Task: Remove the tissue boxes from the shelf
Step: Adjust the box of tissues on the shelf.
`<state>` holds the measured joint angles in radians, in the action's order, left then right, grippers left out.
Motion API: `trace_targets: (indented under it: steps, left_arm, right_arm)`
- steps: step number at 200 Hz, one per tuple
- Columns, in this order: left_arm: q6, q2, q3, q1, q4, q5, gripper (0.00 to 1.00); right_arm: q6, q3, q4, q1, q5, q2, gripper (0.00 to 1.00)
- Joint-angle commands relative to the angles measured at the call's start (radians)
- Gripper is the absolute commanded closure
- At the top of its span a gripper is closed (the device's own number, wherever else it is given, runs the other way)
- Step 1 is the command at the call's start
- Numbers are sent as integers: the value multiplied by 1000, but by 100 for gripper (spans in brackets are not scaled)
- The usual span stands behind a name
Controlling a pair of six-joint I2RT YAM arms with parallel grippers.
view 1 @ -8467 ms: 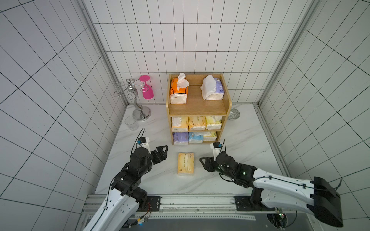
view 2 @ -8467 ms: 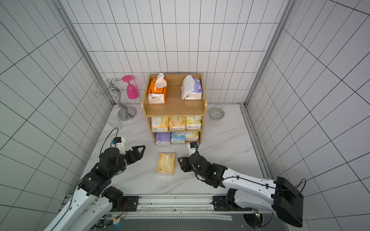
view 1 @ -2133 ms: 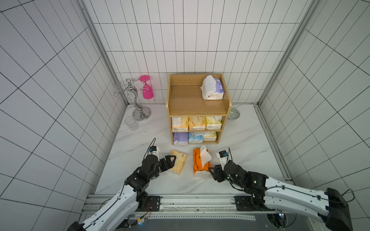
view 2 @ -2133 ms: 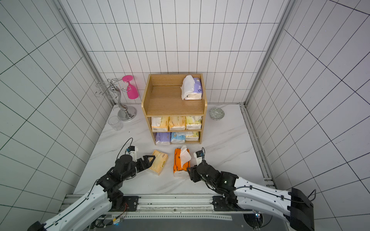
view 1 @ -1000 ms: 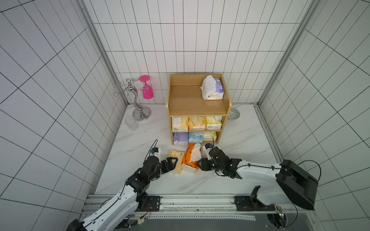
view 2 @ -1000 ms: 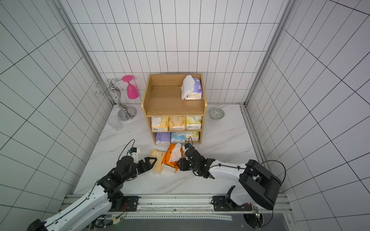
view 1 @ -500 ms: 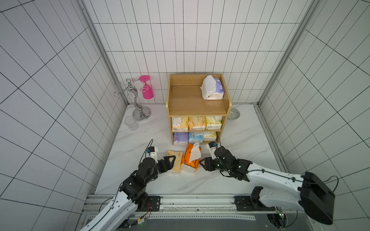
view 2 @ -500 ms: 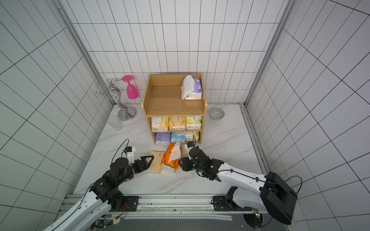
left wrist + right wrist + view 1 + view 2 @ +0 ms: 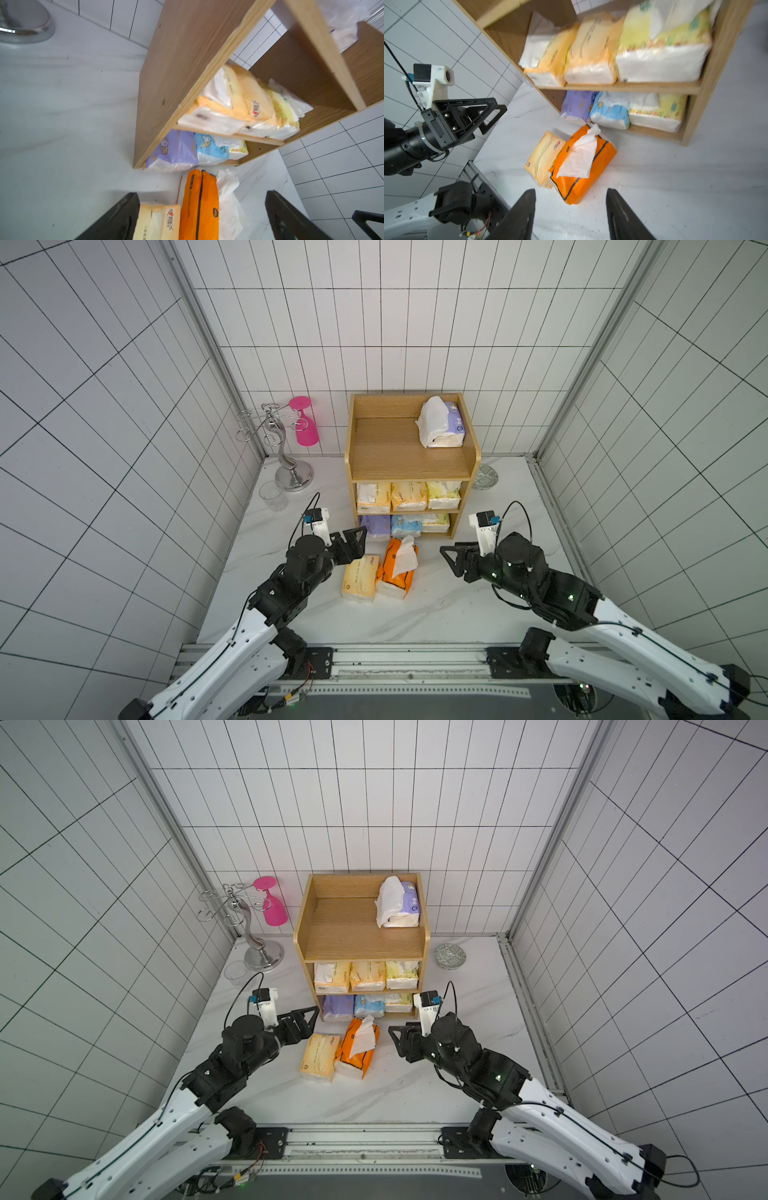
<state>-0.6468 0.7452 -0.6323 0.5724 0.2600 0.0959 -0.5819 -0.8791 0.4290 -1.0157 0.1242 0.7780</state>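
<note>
Top views: seemingly marble tabletop (image 9: 436,614), shelf (image 9: 399,452), tiled walls (image 9: 415,323).

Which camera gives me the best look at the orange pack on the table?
Right wrist: the orange pack lies whole and close, with a tissue sticking out on top. Both top views show it whole but small. Left wrist shows one side only, cut off by the picture's edge.

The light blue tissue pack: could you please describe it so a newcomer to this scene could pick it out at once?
Find the wooden shelf and look at its lowest tier, which holds three packs. The light blue tissue pack is the middle one, between a purple pack and a white-and-yellow pack, and the only blue one.
</note>
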Motion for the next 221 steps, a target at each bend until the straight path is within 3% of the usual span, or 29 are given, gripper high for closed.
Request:
trace_targets:
  steps: [1, 47, 70, 115, 221]
  left_arm:
    - [85, 88, -111, -16, -38, 31, 2]
    - [91, 213, -204, -66, -128, -55, 2]
    - [96, 246, -236, -67, -124, -95, 2]
    - [78, 230, -215, -66, -148, -160, 2]
    - [61, 222, -174, -66, -165, -235, 2]
  right_arm:
    - [74, -198, 73, 1, 126, 72, 39]
    - [140, -603, 150, 21, 267, 370, 30]
    - [132, -709, 171, 78, 299, 472, 26]
    - [76, -768, 159, 227, 239, 573, 25]
    - [69, -841, 96, 341, 91, 754, 29]
